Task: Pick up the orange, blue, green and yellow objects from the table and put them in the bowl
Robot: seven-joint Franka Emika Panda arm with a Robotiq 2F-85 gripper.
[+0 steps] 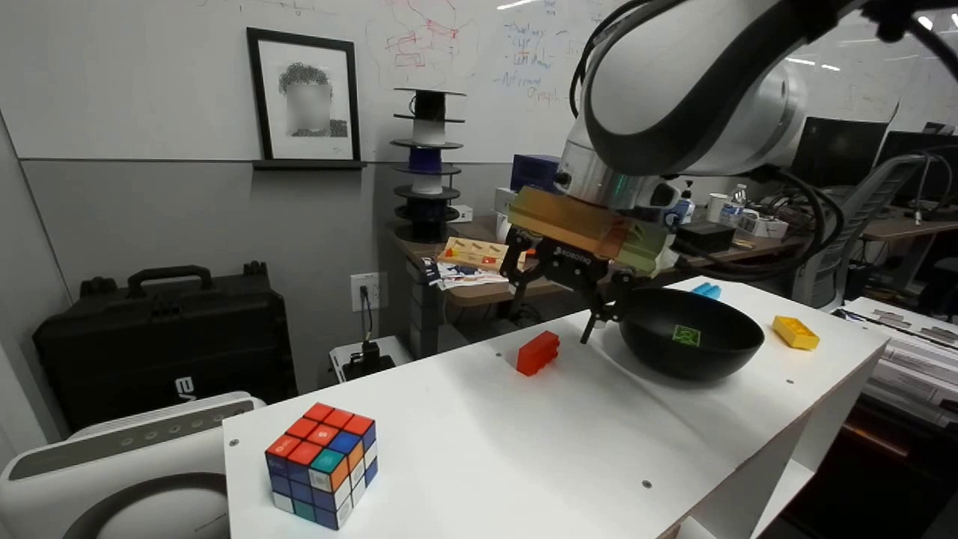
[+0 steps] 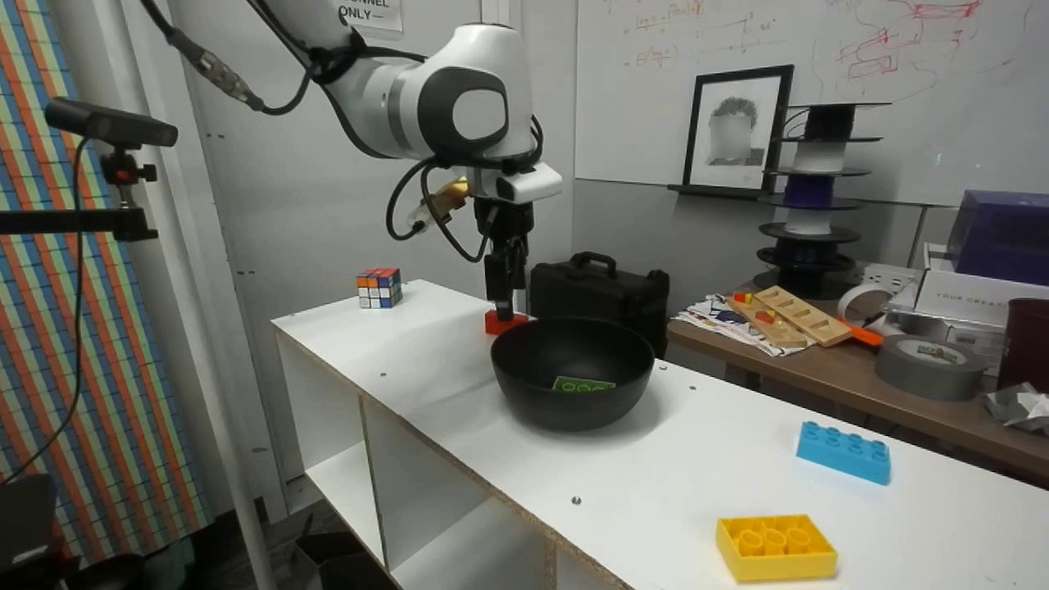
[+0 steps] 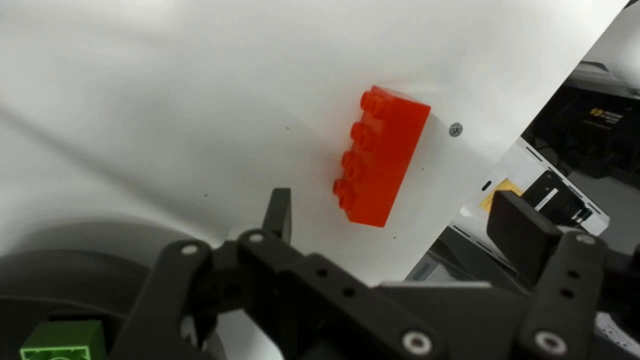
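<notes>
An orange-red brick (image 1: 537,353) lies on its side on the white table; it also shows in the exterior view (image 2: 503,323) and in the wrist view (image 3: 387,160). My gripper (image 1: 552,320) is open and empty above the table, close to this brick; the brick lies ahead of the spread fingers (image 3: 392,200) in the wrist view. The black bowl (image 1: 644,333) stands beside the gripper. A green brick (image 2: 583,384) is inside the bowl (image 2: 524,401). A blue brick (image 2: 844,452) and a yellow brick (image 2: 777,547) lie on the table on the bowl's far side from the orange-red brick.
A Rubik's cube (image 1: 322,464) stands at one end of the white table (image 1: 464,449). The orange-red brick lies near the table's edge, beyond which are a black case (image 1: 165,337) and a brown desk (image 2: 721,348) with several items.
</notes>
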